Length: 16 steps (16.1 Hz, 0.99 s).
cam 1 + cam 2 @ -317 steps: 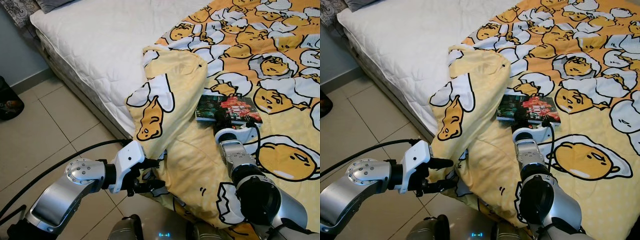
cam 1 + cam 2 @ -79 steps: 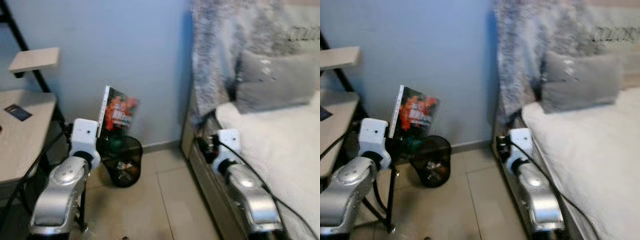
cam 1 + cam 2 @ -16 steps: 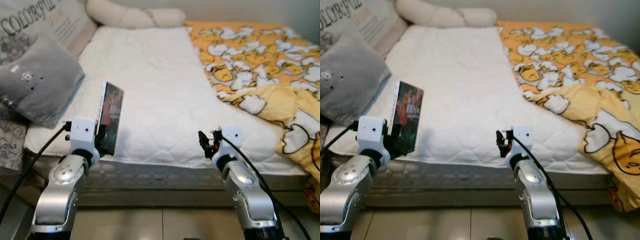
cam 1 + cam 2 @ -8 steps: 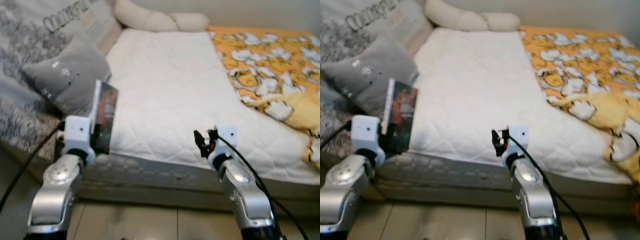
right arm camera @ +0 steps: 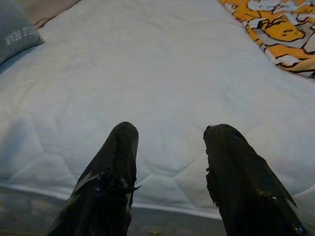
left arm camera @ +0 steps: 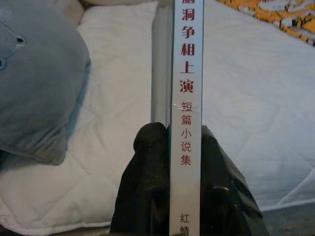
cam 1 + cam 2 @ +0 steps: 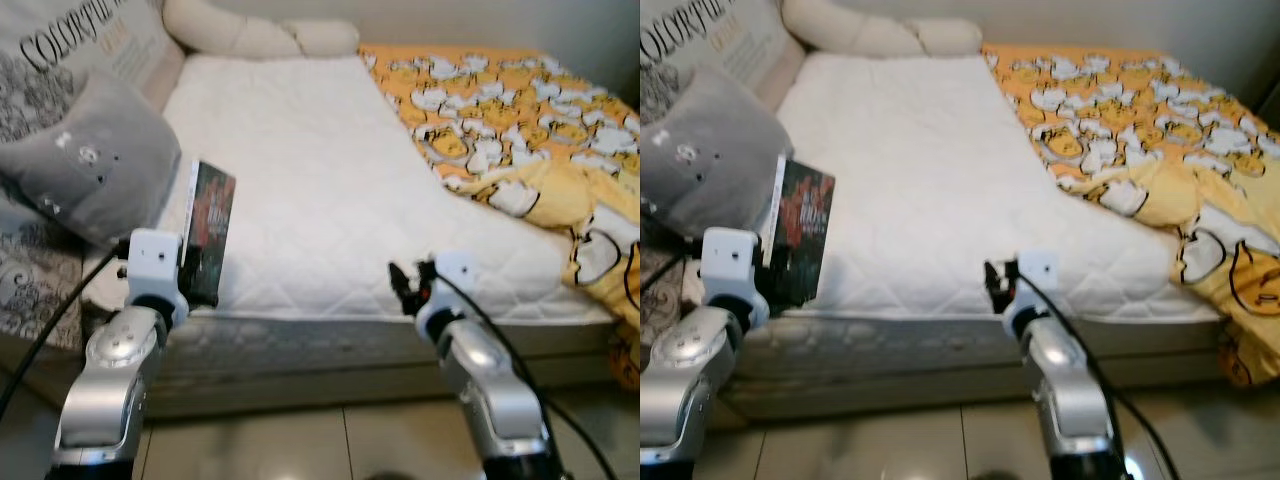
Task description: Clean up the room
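Facing a bed (image 7: 330, 180) with a bare white quilted mattress, its near edge running across the scene just beyond both arms; pale tiled floor (image 7: 890, 445) below, near. At the far left, a grey cushion (image 7: 85, 160) leaning over a printed pillow with dark lettering (image 7: 75, 40), and a long cream bolster (image 7: 260, 35) lying along the far end of the mattress. On the right, a yellow duvet with a cartoon egg pattern (image 7: 500, 100) pushed back, bunched and spilling over the near right corner. Left end effector (image 6: 184, 172) raised at the near left edge of the bed, clamped on a book (image 7: 208, 235) held upright, spine toward the wrist camera, white spine with red and dark Chinese characters, dark cover with red print; black fingers (image 6: 145, 182) pressed against both covers. Book held in the air, just beside the grey cushion and above the mattress edge. Right end effector (image 5: 170, 147) raised near the middle of the near bed edge, fingers spread apart with nothing between them, pointing over the white mattress
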Motion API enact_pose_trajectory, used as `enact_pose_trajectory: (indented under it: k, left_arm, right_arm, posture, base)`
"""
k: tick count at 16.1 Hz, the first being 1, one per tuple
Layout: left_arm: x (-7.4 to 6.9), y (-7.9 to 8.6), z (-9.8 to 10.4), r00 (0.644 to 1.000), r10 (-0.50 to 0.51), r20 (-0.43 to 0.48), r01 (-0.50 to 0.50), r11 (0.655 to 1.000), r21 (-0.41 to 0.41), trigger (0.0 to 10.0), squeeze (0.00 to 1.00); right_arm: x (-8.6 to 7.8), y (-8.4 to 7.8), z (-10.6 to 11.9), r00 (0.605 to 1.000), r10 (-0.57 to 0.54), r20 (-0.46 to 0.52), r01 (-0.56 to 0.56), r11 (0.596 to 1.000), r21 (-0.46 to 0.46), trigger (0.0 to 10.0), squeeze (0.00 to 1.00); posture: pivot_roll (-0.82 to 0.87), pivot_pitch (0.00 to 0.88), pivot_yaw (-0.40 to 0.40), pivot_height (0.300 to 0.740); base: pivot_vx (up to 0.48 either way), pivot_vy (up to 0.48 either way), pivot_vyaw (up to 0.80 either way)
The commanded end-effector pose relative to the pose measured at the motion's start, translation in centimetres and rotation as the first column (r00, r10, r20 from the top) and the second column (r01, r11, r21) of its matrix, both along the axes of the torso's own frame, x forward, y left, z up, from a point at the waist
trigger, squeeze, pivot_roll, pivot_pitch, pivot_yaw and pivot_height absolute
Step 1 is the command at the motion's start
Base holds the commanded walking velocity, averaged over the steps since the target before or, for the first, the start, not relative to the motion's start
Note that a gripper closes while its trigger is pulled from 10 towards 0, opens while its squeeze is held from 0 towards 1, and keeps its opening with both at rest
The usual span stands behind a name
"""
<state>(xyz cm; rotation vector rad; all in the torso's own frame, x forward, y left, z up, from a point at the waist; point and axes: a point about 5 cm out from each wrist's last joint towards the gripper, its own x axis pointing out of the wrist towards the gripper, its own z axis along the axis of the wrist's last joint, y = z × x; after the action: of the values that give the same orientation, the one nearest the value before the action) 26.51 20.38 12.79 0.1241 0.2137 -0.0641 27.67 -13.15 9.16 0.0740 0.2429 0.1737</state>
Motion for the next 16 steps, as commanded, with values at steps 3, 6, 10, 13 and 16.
enact_pose_trajectory:
  k: [3,6,10,13,16]
  left_arm:
    - [0.25,-0.74,0.78,0.999,-0.031,0.036,0.031,0.999,-0.006,10.0,0.00]
    - [0.28,-0.79,0.85,0.999,-0.029,0.042,0.030,0.999,-0.020,10.0,0.00]
    - [0.32,-0.82,1.01,0.998,-0.041,0.051,0.041,0.999,-0.011,10.0,0.00]
    - [0.28,-0.83,1.04,0.998,-0.042,0.052,0.043,0.999,-0.017,10.0,0.00]
    - [0.27,-0.93,1.10,0.997,-0.048,0.055,0.049,0.999,-0.022,10.0,0.00]
  right_arm:
    - [-0.06,-0.52,-0.29,1.000,-0.021,-0.017,0.021,1.000,0.001,10.0,0.00]
    - [-0.06,-0.49,-0.33,1.000,-0.022,-0.020,0.022,1.000,0.003,10.0,0.00]
    - [-0.05,-0.42,-0.30,1.000,-0.019,-0.018,0.020,1.000,0.007,10.0,0.00]
    - [-0.06,-0.37,-0.31,1.000,-0.015,-0.017,0.015,1.000,0.005,10.0,0.00]
    - [-0.03,-0.37,-0.26,1.000,-0.014,-0.012,0.014,1.000,0.004,10.0,0.00]
  posture:
    - [-0.05,0.000,0.004,0.740]
    - [-0.05,0.000,0.003,0.740]
    - [-0.05,0.000,0.003,0.740]
    - [-0.05,0.000,0.003,0.740]
    - [-0.04,0.000,0.003,0.740]
  base:
    - [0.000,0.375,0.00]
    - [0.000,0.180,0.00]
    - [0.000,0.000,0.00]
    - [0.174,0.000,0.00]
    - [0.290,0.000,0.00]
